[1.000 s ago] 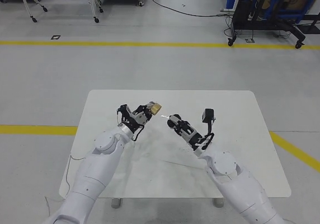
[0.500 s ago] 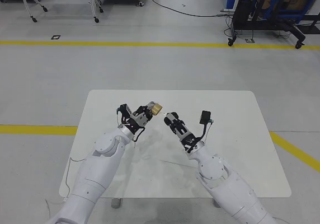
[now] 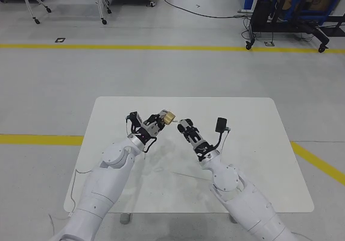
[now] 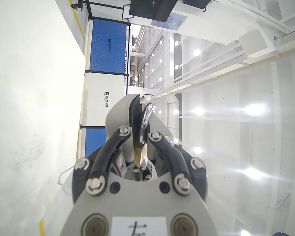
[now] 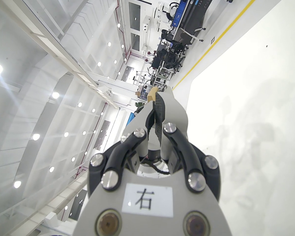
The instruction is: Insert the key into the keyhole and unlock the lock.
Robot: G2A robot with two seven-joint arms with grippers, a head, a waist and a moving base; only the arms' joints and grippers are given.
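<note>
While the left gripper [image 3: 161, 118] clamped the brass lock [image 3: 169, 115] above the table [image 3: 251, 120], the right gripper [image 3: 183, 125], pinched shut on the key [image 3: 177, 122], sat just beside the lock, both forearms angled inward.

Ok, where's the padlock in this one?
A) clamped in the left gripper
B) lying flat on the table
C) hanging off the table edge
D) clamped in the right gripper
A: the left gripper is shut on the padlock, whose brass body sits between its fingers in the left wrist view.
</note>
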